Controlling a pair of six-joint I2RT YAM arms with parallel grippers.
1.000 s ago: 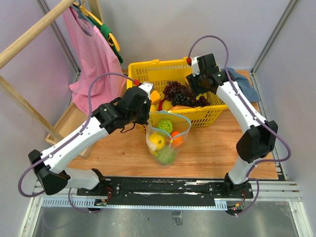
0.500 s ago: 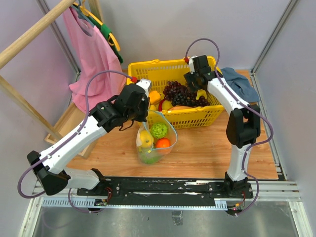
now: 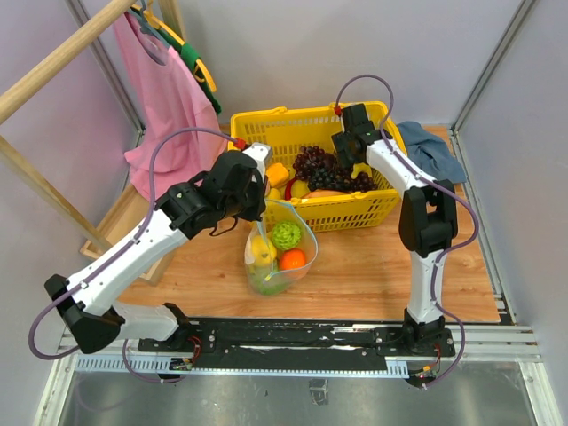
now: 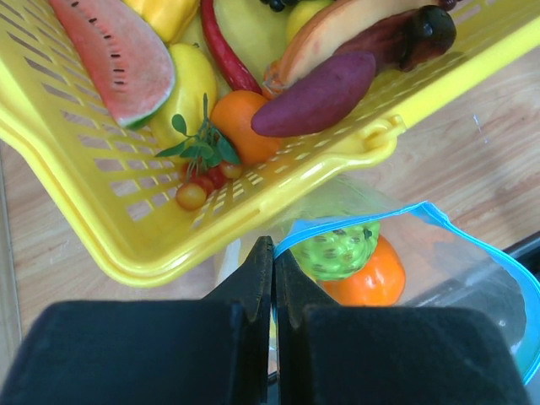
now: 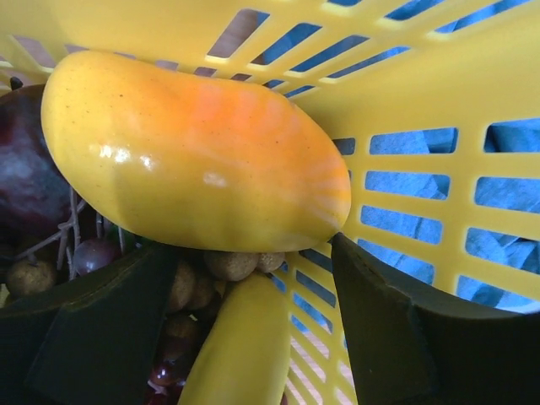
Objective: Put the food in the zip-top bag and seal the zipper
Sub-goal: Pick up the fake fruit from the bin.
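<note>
The clear zip-top bag (image 3: 302, 232) is being held upright on the wooden table (image 3: 382, 266), just in front of the near wall of the yellow basket (image 3: 266, 124), with its mouth open toward the ceiling. Its light-blue zipper (image 4: 426, 208) is being shown as a curved, parted line in the left wrist view, not pressed shut. Inside the bag, a bumpy green fruit (image 3: 286, 235) is being seen beside an orange fruit (image 3: 293, 260) and a yellow fruit (image 3: 262, 250); something green is lying lower down, too blurred through the plastic to name.

The bag's edge is being pinched by the left hand (image 4: 272, 253), its two dark fingers pressed together on the blue strip at the bag's left side.

The right hand (image 5: 253, 253) is being held inside the basket at its far right corner, fingers spread apart. A yellow-orange mango (image 5: 194, 160) is lying just beyond the fingertips, against the basket's lattice wall; whether it is being touched cannot be told.

The basket is being filled by dark grapes (image 3: 319, 164), a purple sweet potato (image 4: 312, 94) and a watermelon slice (image 4: 114, 55). A blue cloth (image 3: 430, 151) is lying on the table just right of the basket.
</note>
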